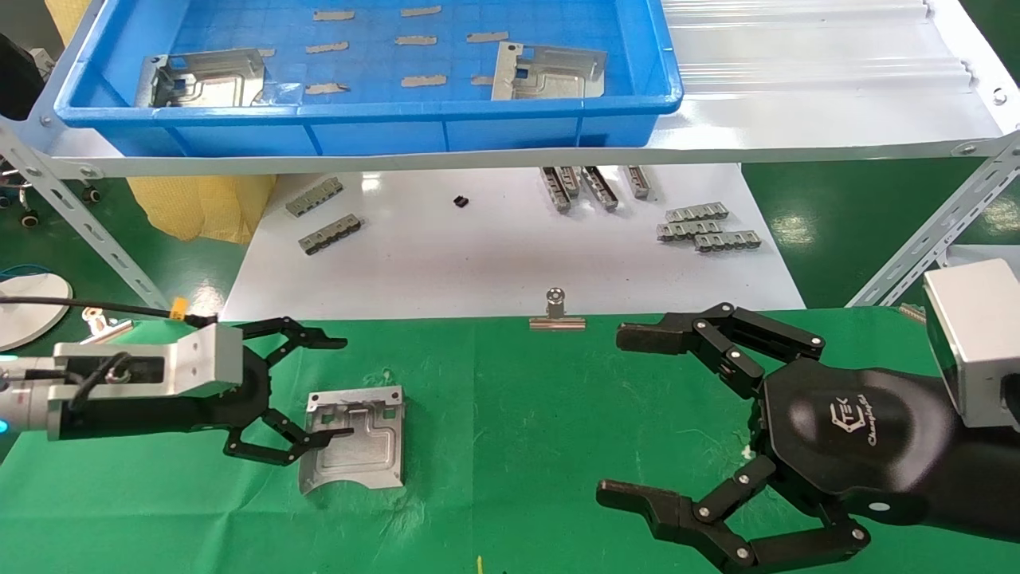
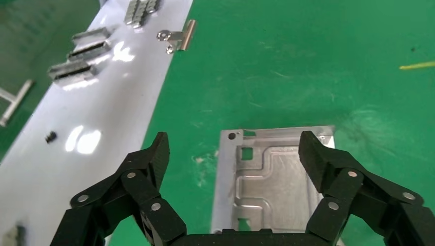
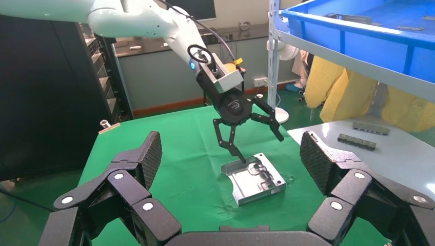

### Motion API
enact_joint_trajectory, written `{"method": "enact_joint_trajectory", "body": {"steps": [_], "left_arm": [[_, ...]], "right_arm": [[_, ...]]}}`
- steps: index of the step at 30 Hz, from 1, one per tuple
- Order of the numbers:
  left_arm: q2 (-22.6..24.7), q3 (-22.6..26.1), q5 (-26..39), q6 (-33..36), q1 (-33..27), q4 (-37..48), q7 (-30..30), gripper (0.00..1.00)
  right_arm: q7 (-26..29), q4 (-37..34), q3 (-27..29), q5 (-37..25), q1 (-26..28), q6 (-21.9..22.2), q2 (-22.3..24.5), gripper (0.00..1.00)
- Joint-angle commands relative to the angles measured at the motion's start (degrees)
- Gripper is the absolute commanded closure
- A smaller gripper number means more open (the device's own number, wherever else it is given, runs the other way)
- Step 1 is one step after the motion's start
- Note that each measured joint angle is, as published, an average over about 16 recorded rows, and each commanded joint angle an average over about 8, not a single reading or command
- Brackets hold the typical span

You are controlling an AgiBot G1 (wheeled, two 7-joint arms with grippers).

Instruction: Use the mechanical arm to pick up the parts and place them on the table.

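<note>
One silver part lies flat on the green table. My left gripper is open at the part's left edge. One fingertip is over the part and the other is clear of it. The left wrist view shows the part below the spread left gripper. Two more parts lie in the blue tray on the shelf. My right gripper is open and empty over the cloth at the right. Its wrist view shows the right gripper, the part and the left gripper farther off.
A white board behind the cloth carries grey ridged strips and a small black bit. A silver binder clip sits on the cloth's far edge. Slanted shelf struts stand at both sides.
</note>
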Motion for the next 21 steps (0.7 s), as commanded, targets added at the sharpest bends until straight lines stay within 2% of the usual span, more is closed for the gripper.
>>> {"method": "enact_joint_trajectory", "body": {"steps": [1, 21], "left_arm": [[-0.3, -0.4, -0.4, -0.1, 0.6, -1.2, -0.9, 0.0], [-6.8, -9.4, -9.1, -2.0, 11.9, -24.7, -19.7, 0.0]], "right_arm": [[0.0, 0.0, 0.0, 0.0, 0.0, 0.0, 0.0, 0.0], [0.0, 0.0, 0.0, 0.0, 0.0, 0.0, 0.0, 0.0]]}}
